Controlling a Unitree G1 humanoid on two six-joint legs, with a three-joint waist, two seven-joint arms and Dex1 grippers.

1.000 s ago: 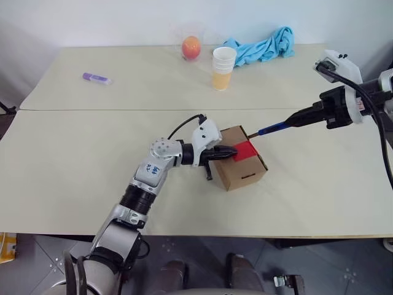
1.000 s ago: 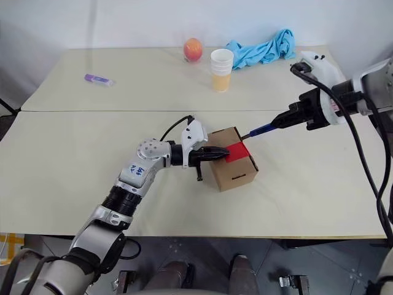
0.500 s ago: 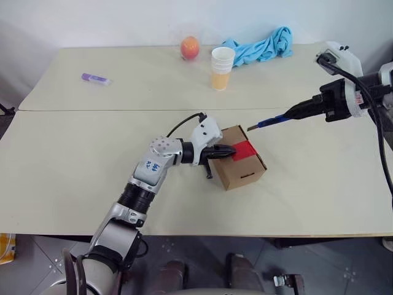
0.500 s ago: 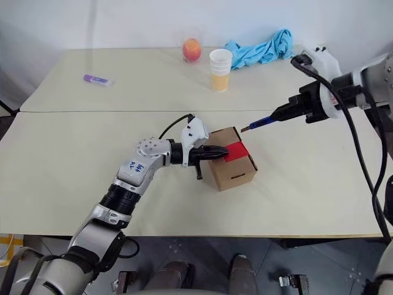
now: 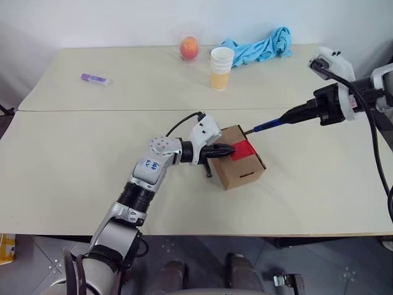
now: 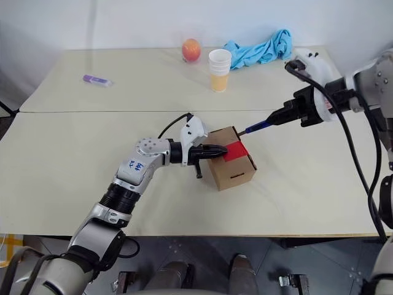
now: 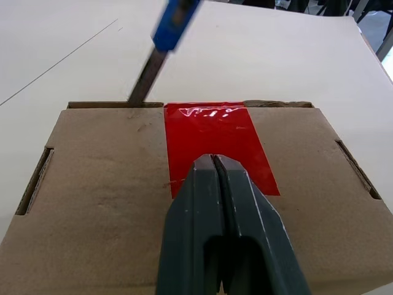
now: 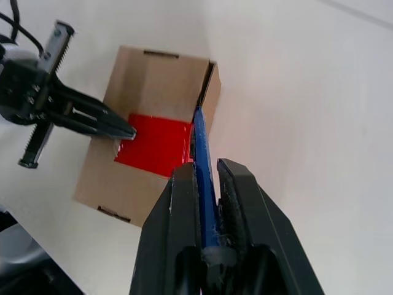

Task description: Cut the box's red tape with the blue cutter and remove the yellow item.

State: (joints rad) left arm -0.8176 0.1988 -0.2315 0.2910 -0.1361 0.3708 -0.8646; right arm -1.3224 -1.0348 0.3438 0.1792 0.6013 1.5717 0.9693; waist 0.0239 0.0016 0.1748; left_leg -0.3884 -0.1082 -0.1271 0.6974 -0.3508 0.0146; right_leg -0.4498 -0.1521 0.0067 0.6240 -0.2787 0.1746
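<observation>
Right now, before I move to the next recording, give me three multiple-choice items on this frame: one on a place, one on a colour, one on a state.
1. Where is the tip of the blue cutter?
A. at the box's far top edge, beside the red tape
B. inside the paper cup
C. on the purple marker

2. What colour is the cloth at the table's far side?
A. yellow
B. light blue
C. black

3. How is the left gripper?
A. wide open above the box
B. shut, its tips on the red tape
C. shut on the cutter

Answers: 1 A, the left wrist view shows the blade at the edge of the box next to the red tape. 2 B. 3 B, the fingers meet over the tape.
</observation>
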